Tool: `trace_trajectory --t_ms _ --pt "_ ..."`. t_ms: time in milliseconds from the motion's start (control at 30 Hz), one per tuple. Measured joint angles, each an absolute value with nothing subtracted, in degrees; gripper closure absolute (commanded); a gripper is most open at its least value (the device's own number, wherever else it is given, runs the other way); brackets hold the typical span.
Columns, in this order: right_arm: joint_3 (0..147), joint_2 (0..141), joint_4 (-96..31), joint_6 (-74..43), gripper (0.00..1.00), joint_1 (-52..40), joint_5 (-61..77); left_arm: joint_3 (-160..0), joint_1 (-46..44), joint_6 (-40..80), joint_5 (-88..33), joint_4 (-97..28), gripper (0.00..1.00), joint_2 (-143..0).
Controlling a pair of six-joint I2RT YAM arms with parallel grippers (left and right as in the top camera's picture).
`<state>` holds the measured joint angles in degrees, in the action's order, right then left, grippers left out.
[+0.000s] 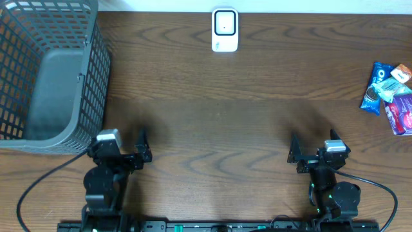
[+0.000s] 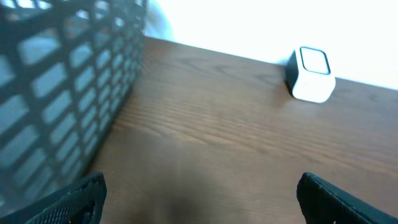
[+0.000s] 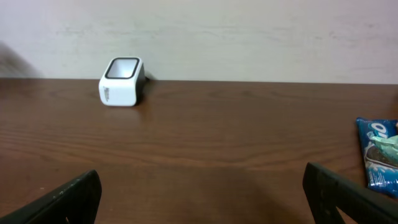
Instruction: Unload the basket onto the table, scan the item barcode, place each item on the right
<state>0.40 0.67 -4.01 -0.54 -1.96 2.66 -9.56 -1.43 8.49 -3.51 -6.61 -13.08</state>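
White letters ending in "O" show on the blue packet [image 3: 375,155]; small print on the scanner [image 3: 121,81] is unreadable from here

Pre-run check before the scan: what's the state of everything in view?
left gripper: open, empty
right gripper: open, empty
barcode scanner: standing, untouched
grey mesh basket: upright, nothing seen inside
Oreo pack: lying flat, not picked up
snack packets: piled beside and partly over the Oreo pack, untouched
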Motion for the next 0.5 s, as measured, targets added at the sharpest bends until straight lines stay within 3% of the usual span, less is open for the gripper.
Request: trace_trajectory --t_ms 500 --pt "0.40 0.67 -4.03 -0.54 0.01 -1.96 2.63 -0.82 0.32 8.51 -3.53 3.46 0.02 -0.67"
